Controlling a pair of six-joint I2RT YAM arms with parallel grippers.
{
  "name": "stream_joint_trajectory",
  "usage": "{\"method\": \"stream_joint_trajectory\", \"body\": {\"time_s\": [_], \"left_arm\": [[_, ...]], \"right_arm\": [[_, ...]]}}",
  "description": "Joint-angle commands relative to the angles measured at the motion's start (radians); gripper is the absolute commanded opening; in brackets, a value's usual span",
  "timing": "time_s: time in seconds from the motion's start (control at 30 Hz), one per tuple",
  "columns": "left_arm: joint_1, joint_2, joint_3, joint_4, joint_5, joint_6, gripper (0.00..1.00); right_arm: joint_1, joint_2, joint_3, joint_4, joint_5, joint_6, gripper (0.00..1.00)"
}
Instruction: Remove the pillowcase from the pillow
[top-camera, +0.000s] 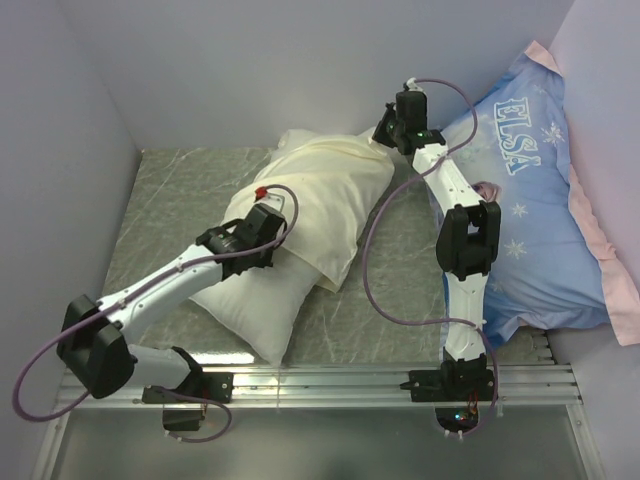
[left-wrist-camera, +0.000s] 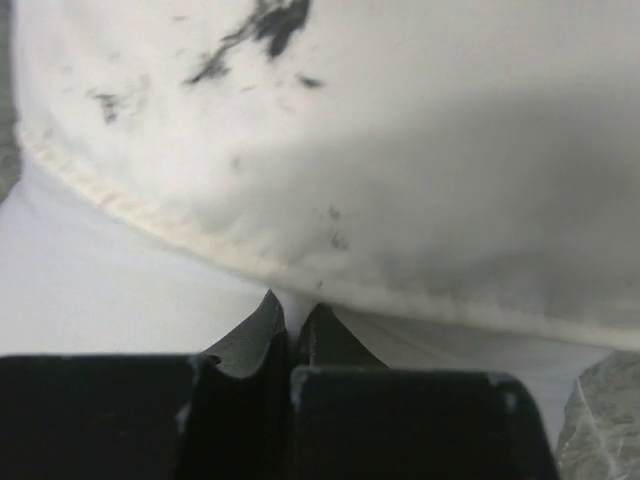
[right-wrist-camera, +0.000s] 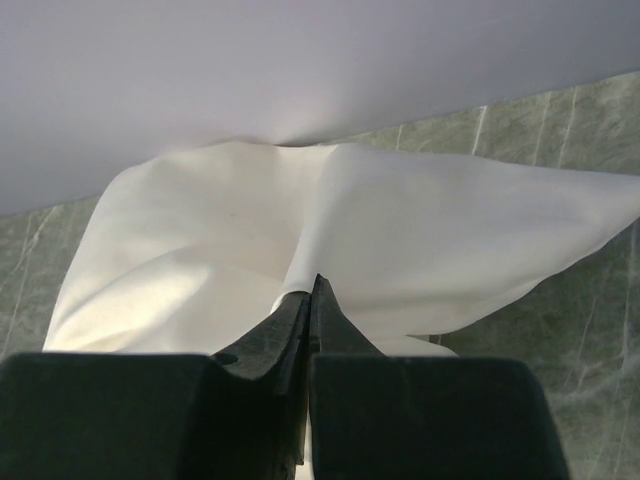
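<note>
From above, the thin cream fabric pillowcase (top-camera: 335, 185) covers the far half of the plump white rectangular pillow (top-camera: 250, 310). My left claw (top-camera: 272, 235) sits at its hem and my right claw (top-camera: 385, 130) at the far end.

Left wrist: I'm pinching white pillow cloth just below the hem.

Right wrist: I'm clamped on a cream fold.

I'd anchor with the left and draw the right steadily away, lengthwise.

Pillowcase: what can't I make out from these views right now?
- Top view: how far the pillow reaches inside the pillowcase; cloth hides it.
- Left wrist: dark marks on the pillowcase, too blurred to identify.
- Right wrist: pillowcase below the right hand's pinch, blocked by the hand.
</note>
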Motion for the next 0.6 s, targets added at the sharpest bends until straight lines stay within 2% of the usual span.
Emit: {"method": "stream_joint_trajectory", "body": {"time_s": [0.0, 0.13, 0.3, 0.37, 0.47, 0.57], "left_arm": [[0.024, -0.084, 0.036, -0.089, -0.124, -0.063, 0.0], [0.085, -0.219, 0.127, -0.173, -0.248, -0.109, 0.0], [0.277, -0.334, 0.125, -0.155, -0.29, -0.083, 0.0], [0.336, -0.363, 0.091, -0.12, -0.259, -0.065, 0.0], [0.491, -0.411, 0.042, -0.08, -0.174, -0.031, 0.0], [0.527, -0.441, 0.008, -0.044, -0.102, -0.006, 0.0]], "right_arm": [[0.008, -0.054, 0.077, 0.014, -0.002, -0.003, 0.0], [0.005, -0.082, 0.154, -0.024, 0.037, -0.003, 0.0], [-0.042, -0.144, 0.258, -0.061, 0.111, 0.033, 0.0], [-0.058, -0.163, 0.309, -0.08, 0.136, 0.038, 0.0], [-0.085, -0.2, 0.352, -0.086, 0.168, 0.029, 0.0], [-0.108, -0.215, 0.351, -0.094, 0.111, 0.049, 0.0]]}}
